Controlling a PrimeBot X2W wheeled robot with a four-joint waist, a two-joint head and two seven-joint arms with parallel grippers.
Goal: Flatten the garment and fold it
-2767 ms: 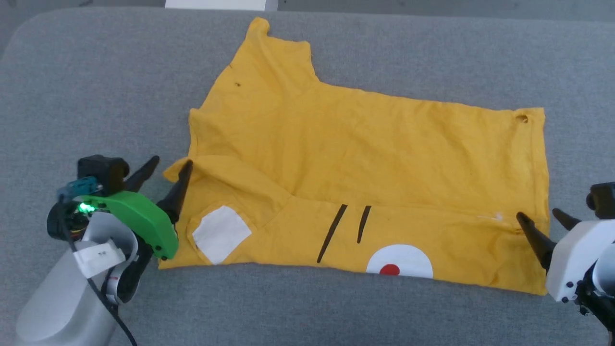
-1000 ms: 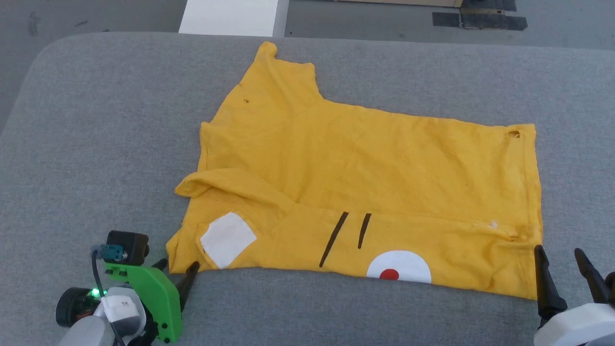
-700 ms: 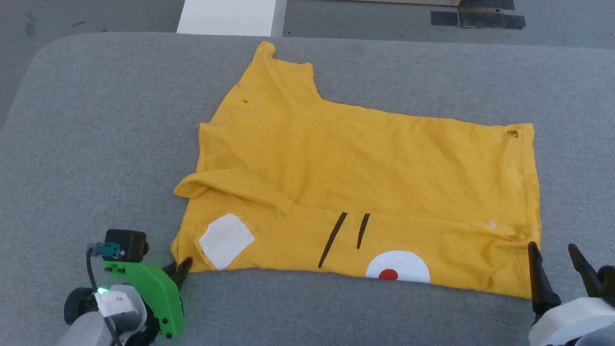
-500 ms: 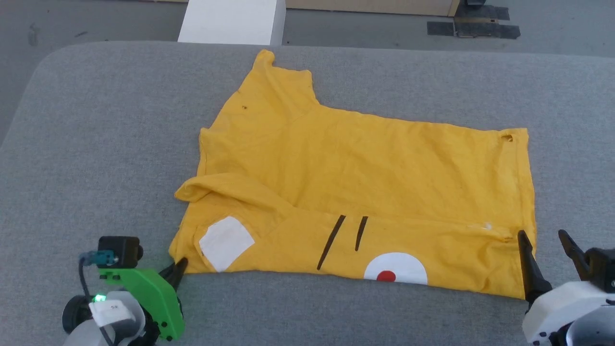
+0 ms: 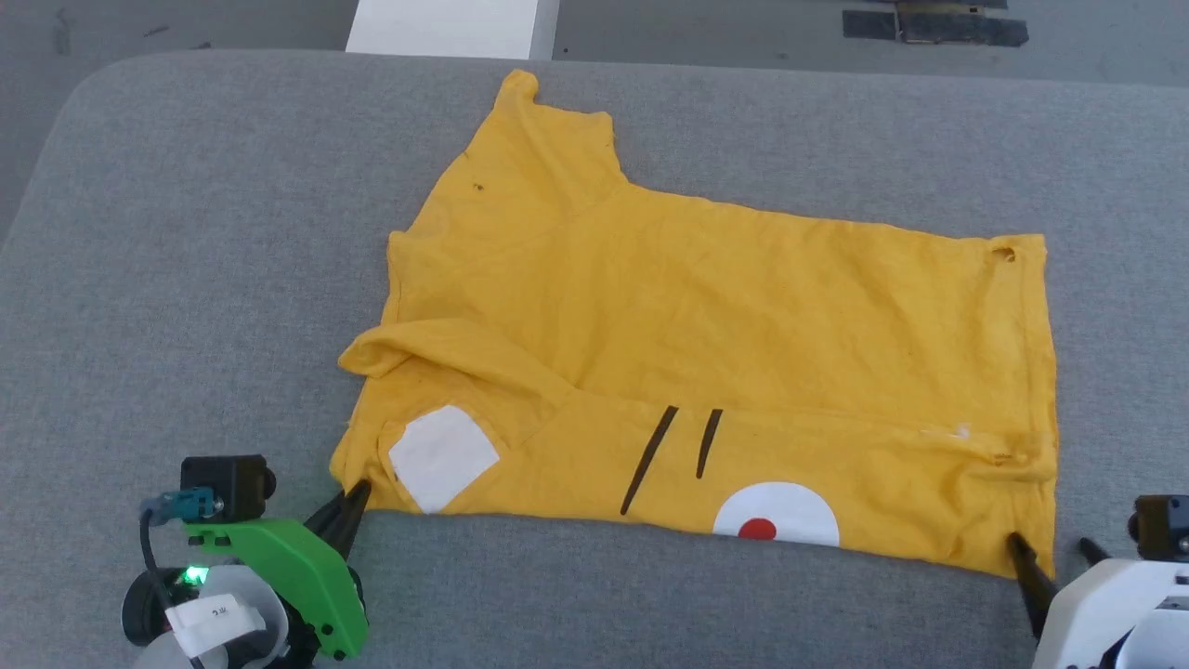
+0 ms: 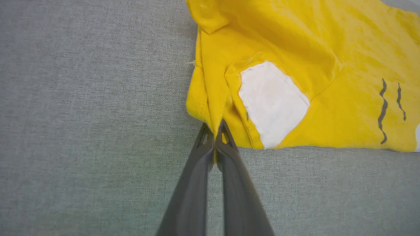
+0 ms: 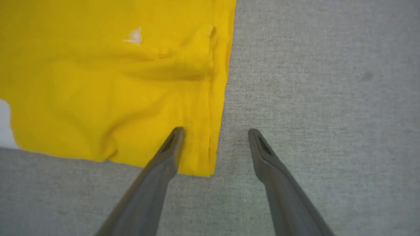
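Note:
The garment (image 5: 706,316) is a bright yellow T-shirt spread on the grey padded table, its near edge folded over so a white patch (image 5: 442,456), two black stripes and a white circle with a red dot show. My left gripper (image 5: 351,497) is shut on the garment's near left corner; in the left wrist view (image 6: 215,126) the fingertips pinch a fold of yellow cloth (image 6: 210,101). My right gripper (image 5: 1050,548) stands open at the near right corner. In the right wrist view (image 7: 216,132) one finger lies over the hem (image 7: 197,150) and the other over bare table.
The grey padded table (image 5: 186,279) reaches well beyond the shirt to the left and right, with a rounded far left corner. Beyond its far edge lie grey floor, a white block (image 5: 450,23) and dark tape (image 5: 934,26).
My left gripper has closed on the near left corner of the shirt. My right gripper has drawn back along the right hem to the near right corner, still open. The head camera shifted slightly.

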